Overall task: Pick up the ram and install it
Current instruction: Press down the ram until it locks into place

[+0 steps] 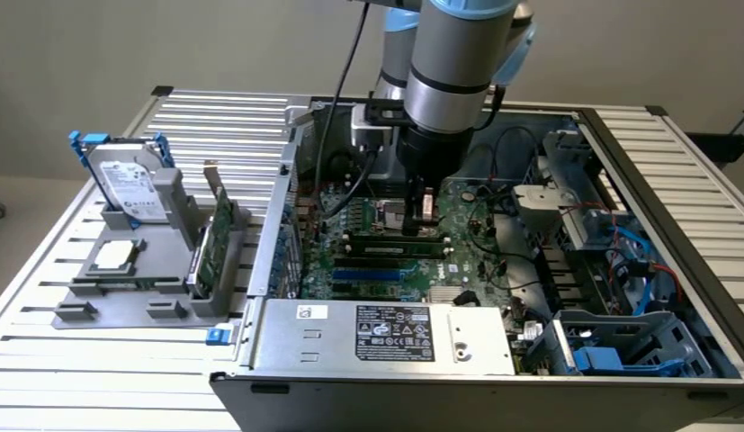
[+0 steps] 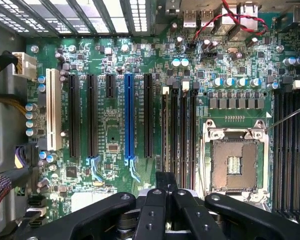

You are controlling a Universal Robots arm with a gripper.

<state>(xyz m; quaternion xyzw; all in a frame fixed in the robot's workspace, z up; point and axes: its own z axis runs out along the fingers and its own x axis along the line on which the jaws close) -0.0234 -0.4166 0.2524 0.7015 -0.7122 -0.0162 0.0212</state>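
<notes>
Inside the open computer case (image 1: 659, 162), gripper (image 1: 425, 214) lowered over the motherboard (image 2: 110, 100), jaws closed on nothing above the ram (image 2: 165, 137) standing edge-on in a memory slot, blue slot (image 2: 130, 120) at nine o'clock of it

You see the ram (image 2: 164, 130) from its thin upper edge in the wrist view: a long, narrow strip that stands upright in the memory slot (image 2: 174, 135) row. It sits in the outermost slot, on the side of the long black and blue card slots. In the exterior view you find it (image 1: 393, 238) as a low green stick with dark chips, lying across the motherboard (image 1: 468, 261). You cannot tell whether it is fully seated.
</notes>
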